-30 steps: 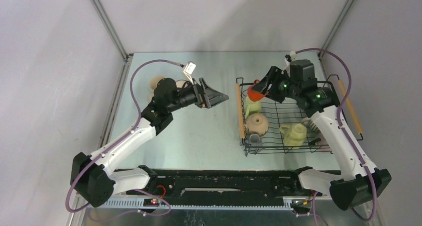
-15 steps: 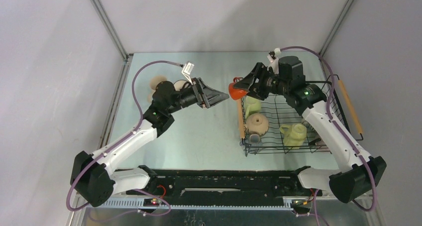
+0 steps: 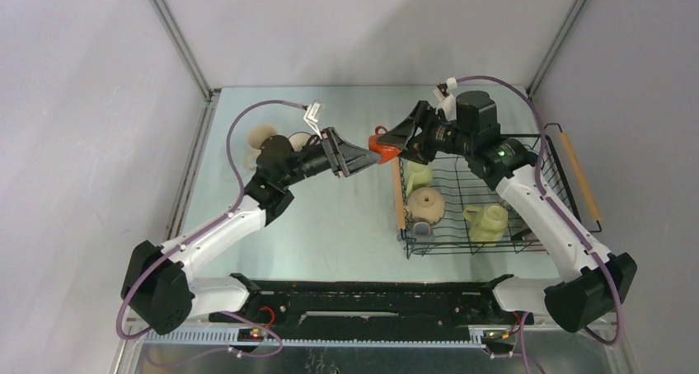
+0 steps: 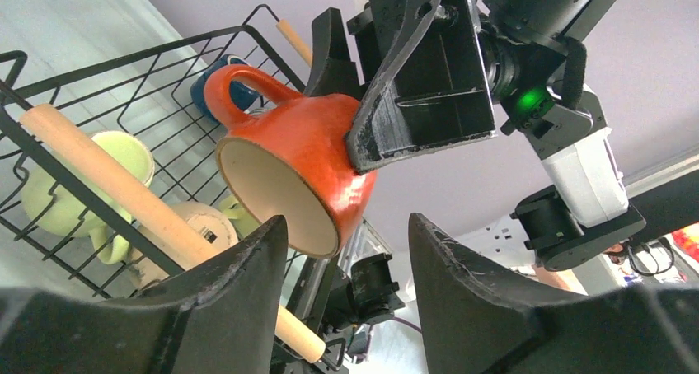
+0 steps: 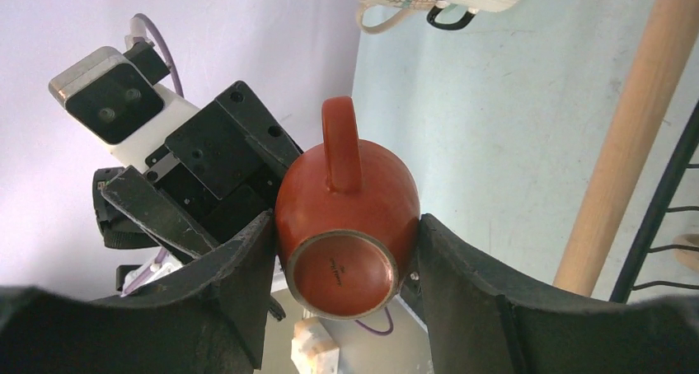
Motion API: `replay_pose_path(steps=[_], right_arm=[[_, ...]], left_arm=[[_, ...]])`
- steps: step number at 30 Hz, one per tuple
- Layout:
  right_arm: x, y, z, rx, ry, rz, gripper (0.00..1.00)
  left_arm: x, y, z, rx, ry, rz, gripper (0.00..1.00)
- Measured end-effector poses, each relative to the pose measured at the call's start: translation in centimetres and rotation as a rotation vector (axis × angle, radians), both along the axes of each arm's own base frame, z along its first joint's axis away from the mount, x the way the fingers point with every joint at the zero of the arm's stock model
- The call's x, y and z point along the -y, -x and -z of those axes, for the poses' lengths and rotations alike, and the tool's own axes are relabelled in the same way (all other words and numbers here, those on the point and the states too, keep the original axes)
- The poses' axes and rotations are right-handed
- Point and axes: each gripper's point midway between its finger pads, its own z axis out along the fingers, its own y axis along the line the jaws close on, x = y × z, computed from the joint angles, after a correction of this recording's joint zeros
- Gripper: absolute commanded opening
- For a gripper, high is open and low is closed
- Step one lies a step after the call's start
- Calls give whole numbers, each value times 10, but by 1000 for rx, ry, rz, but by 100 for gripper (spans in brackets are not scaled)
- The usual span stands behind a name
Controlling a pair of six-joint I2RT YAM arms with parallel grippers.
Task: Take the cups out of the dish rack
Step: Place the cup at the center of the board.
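Both arms reach in and meet just left of the dish rack point(image 3: 482, 250). My right arm is up over the rack, forearm running up and left, wrist pointing left past the rack's left wooden handle point(image 3: 399, 194). My left arm stretches from its base up and right, wrist pointing right, straight at the other hand.

The right gripper point(image 3: 387, 146) is clamped on the orange-red cup point(image 3: 379, 148), jaws about half spread, one finger on each side of the body. In the right wrist view the cup's base faces the camera and its handle stands at the top of the frame. The mouth faces the left gripper point(image 3: 365, 161).

The left gripper's jaws are partly spread, fingertips to either side of the cup's mouth end. The left wrist view shows a gap only on the right, and I see no contact. It has hold of nothing.

The cup is in the air above the table point(image 3: 330, 226), outside the rack, just beyond the wooden handle.

In the rack are two yellow-green cups point(image 3: 418, 176), a tan cup point(image 3: 426, 203) and a grey cup point(image 3: 422, 234) at the near left corner. A dark blue cup point(image 4: 202, 90) shows only in the left wrist view. Two pale cups point(image 3: 264, 135) stand on the table, far left behind my left arm.
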Motion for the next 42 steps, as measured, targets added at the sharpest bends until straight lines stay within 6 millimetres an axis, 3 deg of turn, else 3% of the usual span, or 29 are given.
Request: replay_pose_path(steps=[15, 25, 27, 35, 42], right_arm=[[-11, 3, -9, -22, -62, -34, 33], [-16, 4, -14, -26, -89, -41, 33], [-16, 4, -14, -29, -92, -40, 40], [-18, 3, -12, -32, -98, -32, 83], [-22, 6, -10, -29, -89, -37, 94]], left_arm=[[5, 6, -16, 44, 64, 38, 32], [7, 5, -17, 50, 74, 42, 1], [7, 5, -17, 50, 74, 41, 0], [7, 3, -17, 46, 73, 31, 0], [8, 2, -11, 26, 59, 27, 0]])
